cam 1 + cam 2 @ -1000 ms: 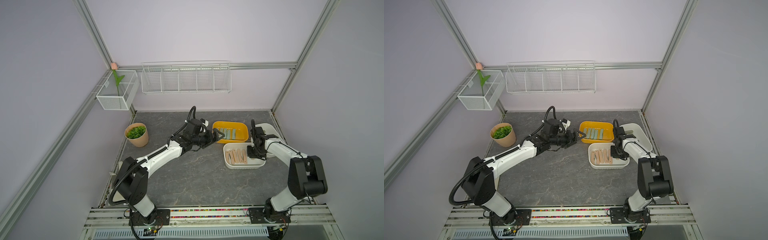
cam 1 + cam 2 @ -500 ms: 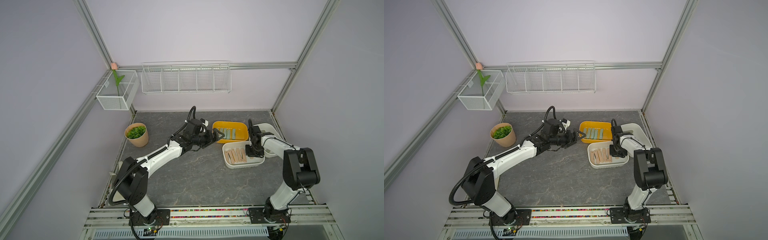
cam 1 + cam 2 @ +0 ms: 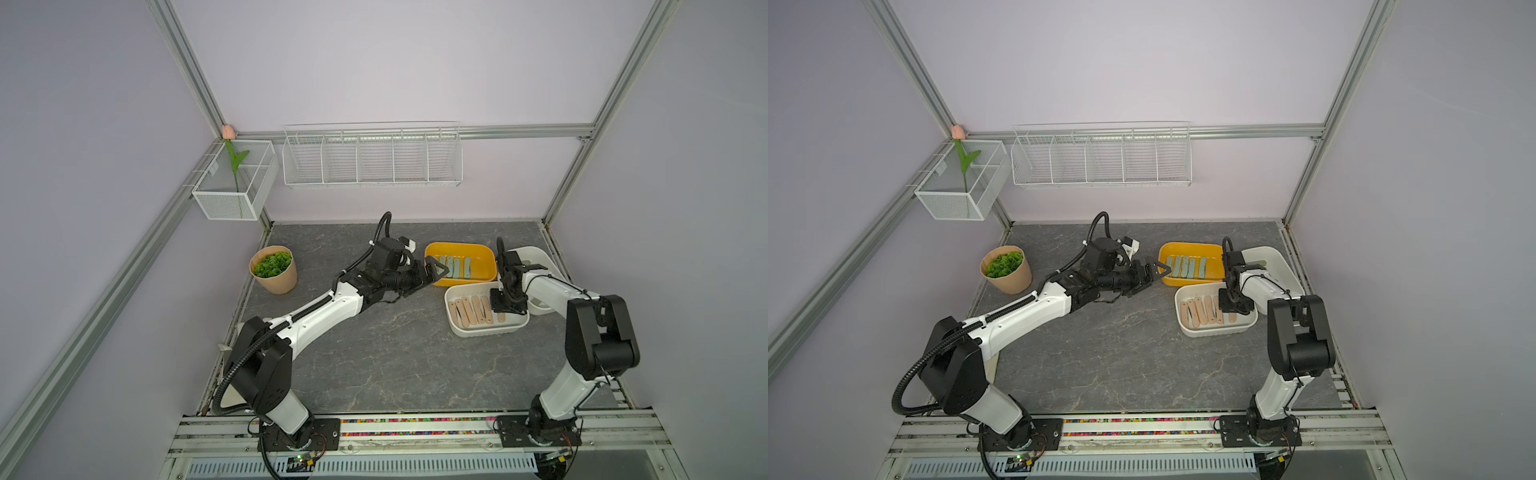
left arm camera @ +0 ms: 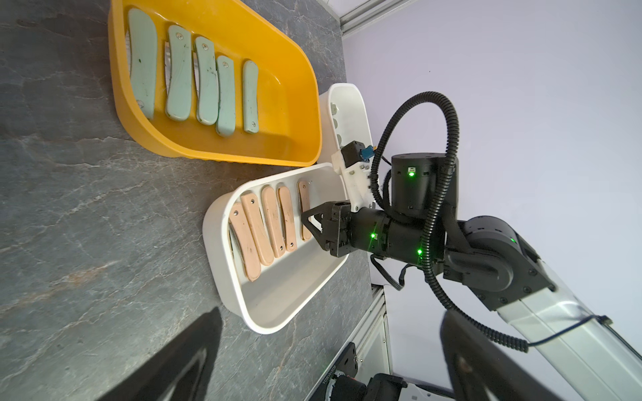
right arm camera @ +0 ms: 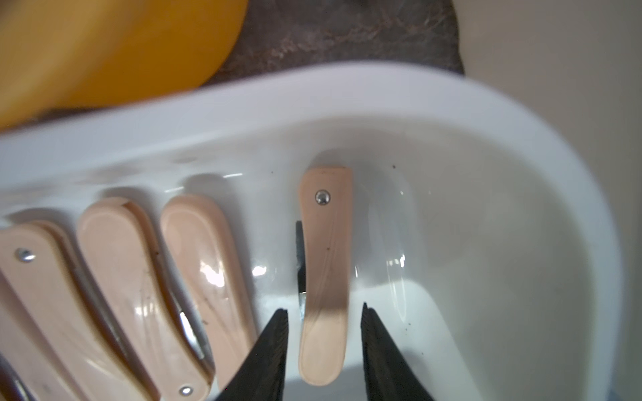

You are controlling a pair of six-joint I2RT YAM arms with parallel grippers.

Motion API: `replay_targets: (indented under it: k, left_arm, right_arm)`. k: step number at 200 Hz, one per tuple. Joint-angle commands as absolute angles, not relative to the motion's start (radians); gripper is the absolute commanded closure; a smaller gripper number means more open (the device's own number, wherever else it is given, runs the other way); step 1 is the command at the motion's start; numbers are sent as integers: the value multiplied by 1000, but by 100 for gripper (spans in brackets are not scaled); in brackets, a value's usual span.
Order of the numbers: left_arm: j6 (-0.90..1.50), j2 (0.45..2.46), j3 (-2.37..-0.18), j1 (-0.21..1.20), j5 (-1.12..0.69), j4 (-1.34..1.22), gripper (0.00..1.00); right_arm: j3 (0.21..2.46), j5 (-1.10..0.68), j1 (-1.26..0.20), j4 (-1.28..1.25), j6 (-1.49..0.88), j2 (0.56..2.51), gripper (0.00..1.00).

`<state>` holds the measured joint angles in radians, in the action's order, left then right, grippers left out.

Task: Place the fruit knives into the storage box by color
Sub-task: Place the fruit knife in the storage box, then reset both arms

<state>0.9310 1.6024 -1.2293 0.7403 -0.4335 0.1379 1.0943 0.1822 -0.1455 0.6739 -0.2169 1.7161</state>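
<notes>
On the grey bench (image 3: pixel 395 365) we see the yellow box (image 3: pixel 483 266) at two o'clock, holding five mint knives (image 3: pixel 457 267) side by side, and just beside it at three o'clock the white box (image 3: pixel 486 330) with the peach knives (image 3: pixel 471 309). The left pincer (image 3: pixel 438 269) hovers wide and empty at the yellow box's nine o'clock rim. The right pincer (image 5: pixel 323 309) sits low in the white box, jaws narrowly parted around the sixth peach knife (image 5: pixel 324 277), which lies flat at the row's three o'clock end with a gap on either side.

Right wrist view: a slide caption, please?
Open right gripper straddles a peach-pink knife in the white tray.
</notes>
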Motion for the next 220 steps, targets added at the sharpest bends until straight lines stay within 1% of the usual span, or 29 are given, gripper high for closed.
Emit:
replay_targets:
  k: [1, 9, 18, 31, 77, 96, 98, 102, 103, 104, 107, 133, 158, 196, 220]
  left_arm:
    - [918, 1566, -1228, 746, -407, 163, 1]
    - [911, 1558, -1231, 746, -397, 176, 1]
    - [902, 1550, -1235, 746, -385, 189, 1]
    - [888, 1535, -1240, 746, -371, 207, 1]
    - [838, 1470, -1233, 733, -301, 281, 1]
    - [814, 1425, -1195, 709, -257, 299, 1]
    - [813, 1418, -1191, 705, -252, 301, 1]
    - [809, 1404, -1177, 697, -245, 301, 1]
    - [808, 1400, -1173, 694, -242, 302, 1]
    - [807, 1398, -1169, 691, -239, 301, 1]
    - [804, 1386, -1157, 683, -233, 301, 1]
    - [779, 1265, -1058, 596, -154, 312, 1]
    - [721, 1117, -976, 538, 8, 324, 1]
    - [506, 901, -853, 527, 348, 276, 1]
    - [381, 824, -803, 484, 480, 266, 1]
  right_arm:
    - [1121, 162, -141, 689, -223, 1640, 55]
    - [1124, 154, -142, 694, -228, 1615, 51]
    - [1124, 139, -141, 699, -233, 1583, 49]
    - [1126, 117, -141, 704, -240, 1529, 44]
    - [1132, 51, -141, 726, -257, 1372, 24]
    - [1106, 16, -141, 704, -268, 1304, 9]
    - [1103, 12, -141, 699, -269, 1295, 6]
    - [1094, 2, -141, 687, -269, 1277, 1]
    - [1092, -1, -141, 683, -269, 1273, 6]
    - [1090, -3, -141, 681, -269, 1269, 9]
    - [1081, -12, -141, 670, -268, 1254, 11]
    - [1021, -88, -141, 582, -268, 1161, 11]
    - [971, -120, -141, 512, -268, 1110, 11]
    - [894, -30, -141, 390, -296, 1076, 11]
    - [794, 42, -142, 230, -331, 1043, 11]
